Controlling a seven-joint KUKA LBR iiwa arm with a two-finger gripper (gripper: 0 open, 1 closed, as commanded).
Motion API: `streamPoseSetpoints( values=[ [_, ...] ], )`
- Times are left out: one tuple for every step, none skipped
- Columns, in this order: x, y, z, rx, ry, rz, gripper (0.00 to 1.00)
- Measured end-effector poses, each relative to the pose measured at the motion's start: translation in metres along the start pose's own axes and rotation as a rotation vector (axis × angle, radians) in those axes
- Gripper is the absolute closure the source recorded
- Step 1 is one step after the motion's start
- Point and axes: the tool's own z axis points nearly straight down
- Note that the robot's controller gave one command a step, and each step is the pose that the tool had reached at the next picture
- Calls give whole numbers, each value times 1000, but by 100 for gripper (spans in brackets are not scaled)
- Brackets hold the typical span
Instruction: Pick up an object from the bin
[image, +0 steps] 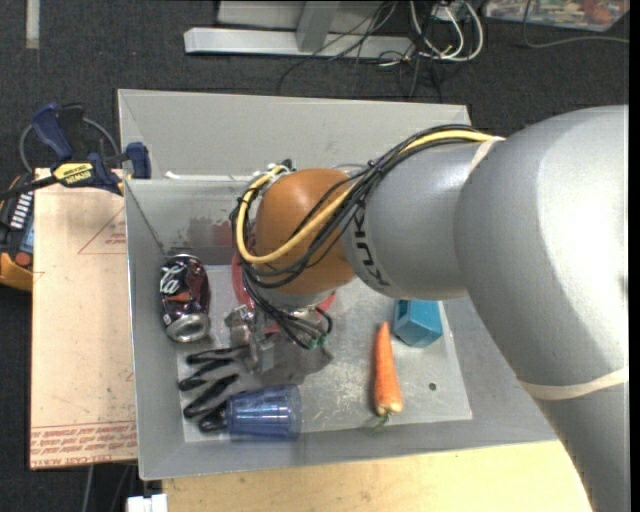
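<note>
Hand (255, 340) low over the black glove (207, 377)
Pre-grasp stage, I reckon. Can't tell if it's clenched or released. Next move needs a firm grip, then a lift.

The arm (470, 230) reaches in from three o'clock, its orange wrist cover (300, 225) at centre, gripper (255, 345) hanging toward seven o'clock.

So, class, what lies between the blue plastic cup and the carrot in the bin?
Nothing: in the camera view, the grey bin floor between the blue plastic cup and the carrot is bare.
</note>
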Motion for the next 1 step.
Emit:
streamPoseSetpoints(
  values=[
    [0, 0, 0, 0, 0, 0, 100]
  ],
)
